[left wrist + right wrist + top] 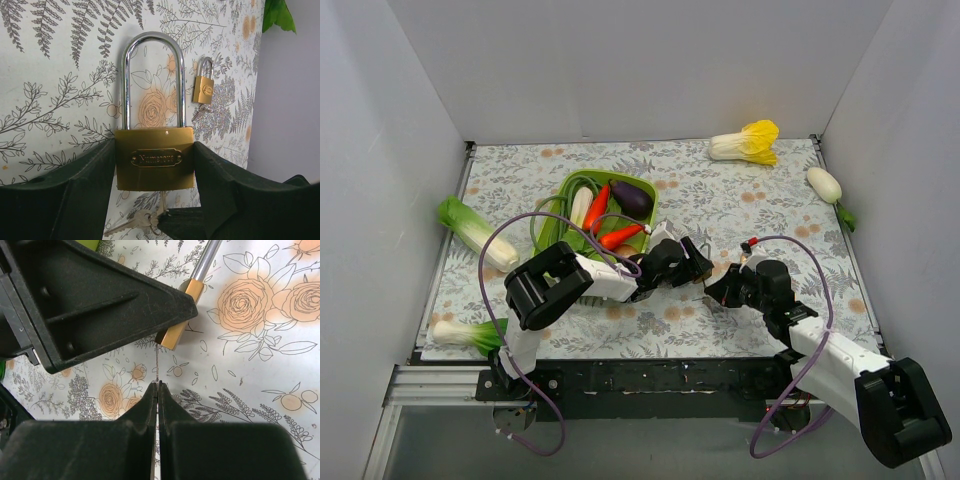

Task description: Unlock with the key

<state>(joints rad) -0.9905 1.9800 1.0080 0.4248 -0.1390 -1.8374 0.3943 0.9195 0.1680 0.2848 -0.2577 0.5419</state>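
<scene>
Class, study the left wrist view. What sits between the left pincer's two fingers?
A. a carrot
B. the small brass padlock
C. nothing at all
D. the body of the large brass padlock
D: the large brass padlock sits squeezed between the dark fingers of the left pincer, while the small padlock lies apart on the table behind it.

Padlock (155,159) in the left gripper (154,170), the key (156,365) in the right gripper (157,386) just at its base; a smaller padlock (203,90) lies beyond on the worktop (60,100)
</scene>
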